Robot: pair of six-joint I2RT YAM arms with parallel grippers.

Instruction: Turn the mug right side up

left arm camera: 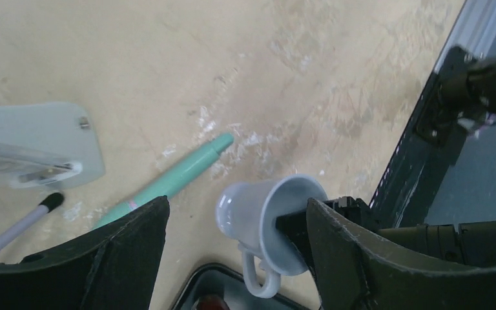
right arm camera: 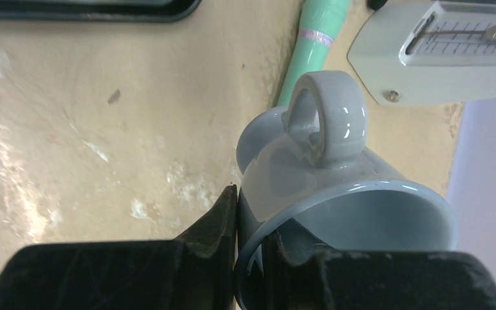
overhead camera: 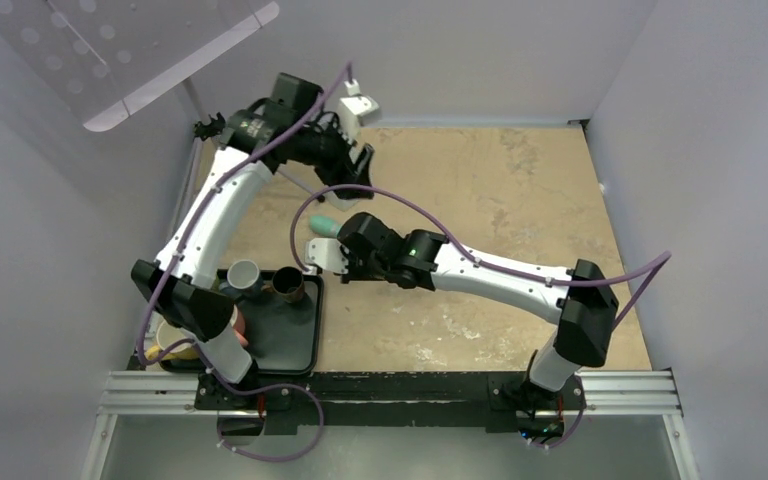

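The pale grey mug (right arm camera: 336,187) hangs on its side above the table, handle (right arm camera: 328,116) uppermost in the right wrist view. My right gripper (right arm camera: 253,216) is shut on the mug's rim, one finger outside the wall and one inside the mouth. In the left wrist view the mug (left arm camera: 261,216) shows between my left gripper's (left arm camera: 237,206) spread fingers, which stand open and clear of it; the mouth points right and the right gripper's dark finger sits inside. From above, the right gripper (overhead camera: 325,258) is near the tray's far corner, with the left gripper (overhead camera: 358,170) further back.
A black tray (overhead camera: 295,340) at the near left holds a brown cup (overhead camera: 288,285), a white cup (overhead camera: 243,275) and other cups. A teal pen (left arm camera: 174,175), a white flat device (left arm camera: 32,145) and the black-tipped leg of a stand lie on the tan table beside the mug.
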